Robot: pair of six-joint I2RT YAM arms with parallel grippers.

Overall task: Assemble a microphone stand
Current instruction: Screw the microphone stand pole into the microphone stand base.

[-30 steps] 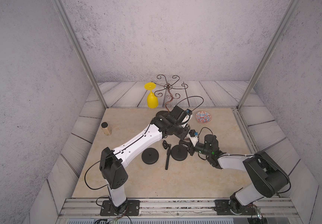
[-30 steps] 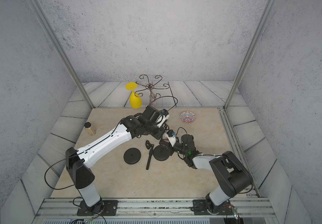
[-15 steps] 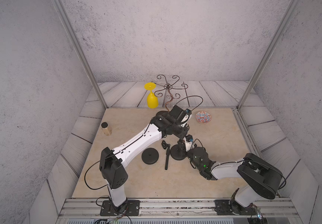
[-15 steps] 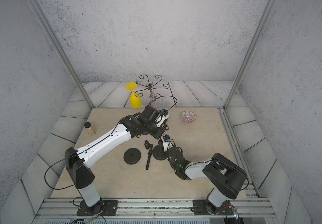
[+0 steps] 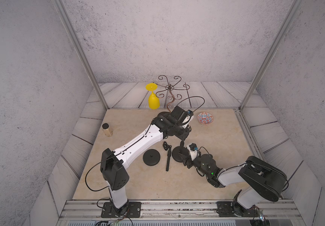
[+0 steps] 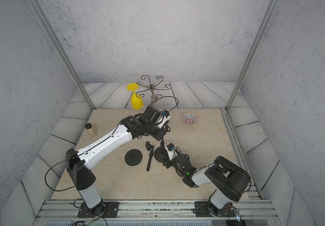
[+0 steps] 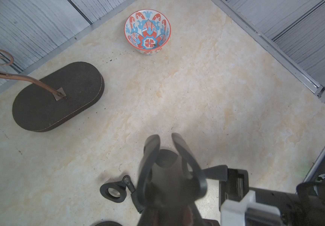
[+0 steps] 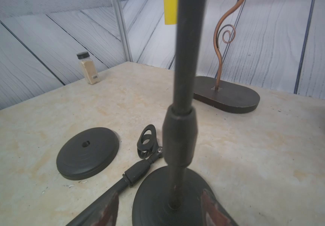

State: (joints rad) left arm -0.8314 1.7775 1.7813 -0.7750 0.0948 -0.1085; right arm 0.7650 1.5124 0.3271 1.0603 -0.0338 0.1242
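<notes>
Now we're seemingly screwing pole (image 8: 179, 137) into base (image 8: 153, 185) — left end effector (image 5: 181, 138) clenches the pole, right end effector (image 8: 159, 197) released — next: grip, twist.

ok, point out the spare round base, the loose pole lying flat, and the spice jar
spare round base (image 5: 154, 159), in a top view, flat top beside the hole.
loose pole (image 5: 168, 160), in a top view, mid-shaft.
spice jar (image 5: 108, 132), in a top view, tan body.

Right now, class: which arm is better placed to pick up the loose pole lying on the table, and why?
Probably the right: the right gripper is open, gripping nothing, close to the loose pole; the left gripper is shut on the upright pole.
</notes>
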